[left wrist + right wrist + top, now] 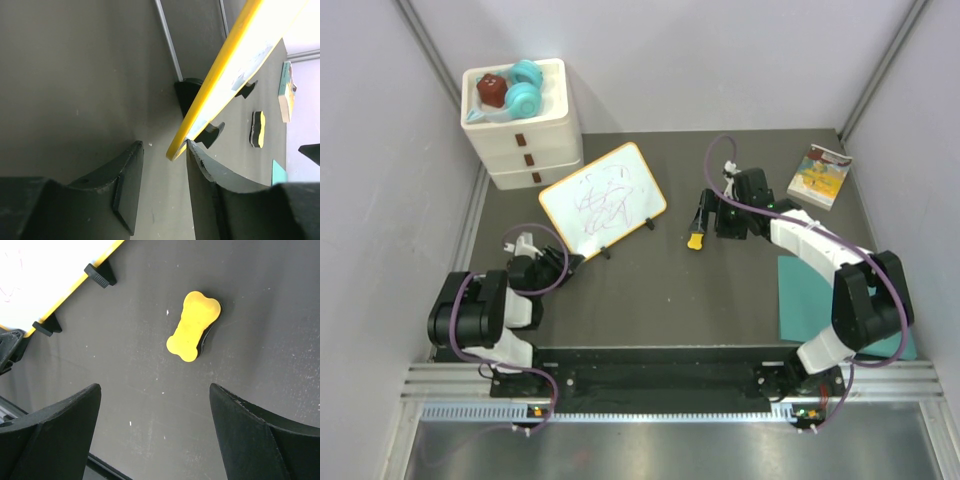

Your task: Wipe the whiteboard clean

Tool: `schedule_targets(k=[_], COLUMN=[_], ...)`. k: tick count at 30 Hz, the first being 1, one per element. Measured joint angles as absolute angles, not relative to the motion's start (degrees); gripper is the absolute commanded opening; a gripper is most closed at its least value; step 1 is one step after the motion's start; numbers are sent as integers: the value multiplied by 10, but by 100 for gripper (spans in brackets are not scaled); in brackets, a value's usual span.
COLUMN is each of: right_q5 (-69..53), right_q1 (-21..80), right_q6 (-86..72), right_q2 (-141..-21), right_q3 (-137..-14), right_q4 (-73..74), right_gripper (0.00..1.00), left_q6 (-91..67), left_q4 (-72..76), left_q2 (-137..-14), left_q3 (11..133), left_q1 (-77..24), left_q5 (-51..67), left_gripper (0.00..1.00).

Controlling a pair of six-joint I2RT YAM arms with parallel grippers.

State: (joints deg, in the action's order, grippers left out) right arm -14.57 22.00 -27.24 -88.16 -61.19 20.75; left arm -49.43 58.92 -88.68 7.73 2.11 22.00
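The whiteboard (603,200) has an orange-yellow frame and dark scribbles, and stands tilted on small black feet at the table's middle left. My left gripper (570,262) is open at its near-left corner. In the left wrist view the yellow corner (176,150) sits between the fingertips, against the right finger (202,167). A yellow and black eraser (695,241) lies on the table right of the board. My right gripper (705,214) is open and empty just behind it. The eraser (194,325) lies beyond the fingertips of that gripper (155,390), untouched.
A white three-drawer box (525,125) with toys on top stands at the back left. A book (820,175) lies at the back right. A teal mat (810,295) lies at the near right. Grey walls close in on both sides.
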Motion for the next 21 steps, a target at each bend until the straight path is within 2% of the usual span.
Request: schedule_targets(k=[13,16,17,21], right_q5=[-142,-142,-141,-140], right_q1=[235,237,238,240], right_q6=[-286,-287,-287,-288], right_q2=[-902,-905,-905,-905], right_q3=[-611,-611,-611,-611], right_q4=[208,208,208,208], right_gripper=[85,84,84,84], left_q6=[-494,-494,-494,-494], left_q4=[625,630,630,632], left_q2=[-926,-929,-930,-934], left_q3=[92,94,96,103], left_q1=[21,21,21,21], left_q5=[236,238,238,246], left_gripper=[45,43,38,33])
